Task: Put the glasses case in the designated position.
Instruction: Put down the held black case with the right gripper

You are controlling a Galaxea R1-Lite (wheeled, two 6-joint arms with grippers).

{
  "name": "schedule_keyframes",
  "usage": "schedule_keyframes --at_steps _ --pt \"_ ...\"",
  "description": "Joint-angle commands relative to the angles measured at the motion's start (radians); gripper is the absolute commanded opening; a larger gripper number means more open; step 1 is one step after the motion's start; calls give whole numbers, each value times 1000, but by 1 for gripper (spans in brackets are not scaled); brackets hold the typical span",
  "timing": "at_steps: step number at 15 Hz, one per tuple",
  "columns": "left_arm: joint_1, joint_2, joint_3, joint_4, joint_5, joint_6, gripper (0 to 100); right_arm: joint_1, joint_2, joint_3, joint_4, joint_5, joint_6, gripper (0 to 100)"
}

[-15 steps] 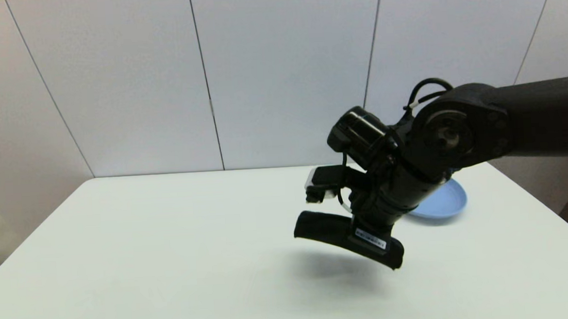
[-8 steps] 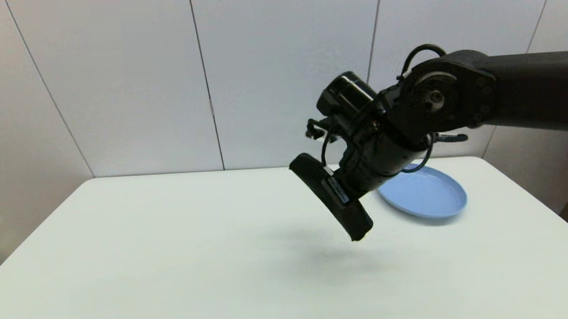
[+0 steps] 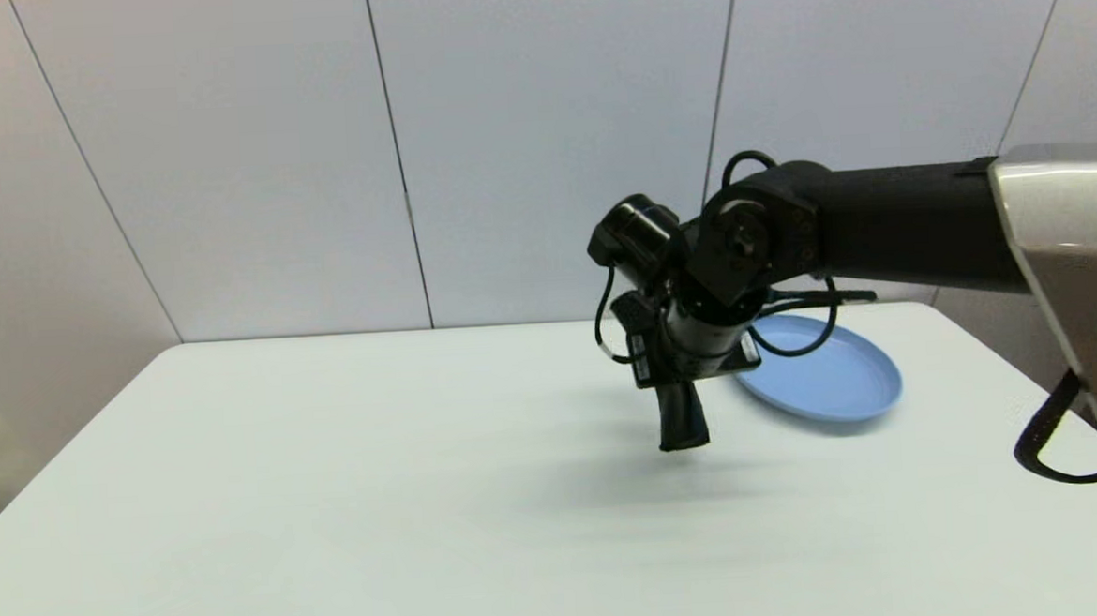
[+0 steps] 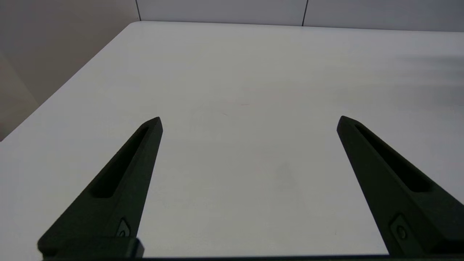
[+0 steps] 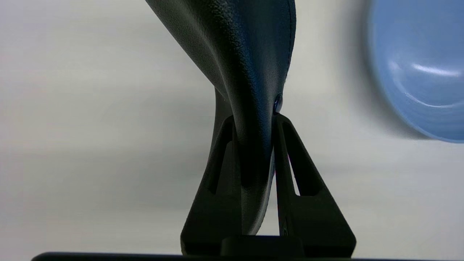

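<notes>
In the head view the right gripper (image 3: 676, 376) hangs in the air right of the frame's centre, at the end of a black arm that reaches in from the right edge, and it is clenched on the glasses case (image 3: 682, 420). The matte black case hangs down from the fingers, its lower end pointing toward the white table (image 3: 332, 470) and clear of the surface, with a soft shadow on the tabletop below it. The right wrist view shows the same grip from close up: the two black fingers (image 5: 297, 174) pinch a narrow part of the glasses case (image 5: 246, 54), which widens toward the top of that frame, a stitched seam running along one edge. A blue plate (image 3: 829, 378) lies on the table just to the right of the gripper in the head view, partly hidden by the wrist and a looping black cable; the case is not over it. The left gripper (image 4: 249, 121) shows only in its own wrist view, low over bare tabletop, its fingers spread wide with nothing between them.
</notes>
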Motion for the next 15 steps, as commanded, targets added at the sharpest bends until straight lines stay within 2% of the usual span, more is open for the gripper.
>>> schedule_keyframes --at_steps 1,8,12,13,15 --pt "0 1 0 0 1 0 100 -54 27 0 4 -50 12 0" --pt "0 1 0 0 1 0 100 -116 29 1 6 -47 9 0" --pt "0 1 0 2 1 0 100 -117 27 1 7 -43 12 0" --pt "0 1 0 0 1 0 100 -116 27 1 7 -41 10 100" --pt "0 1 0 0 1 0 100 -116 24 1 4 -40 -4 100"
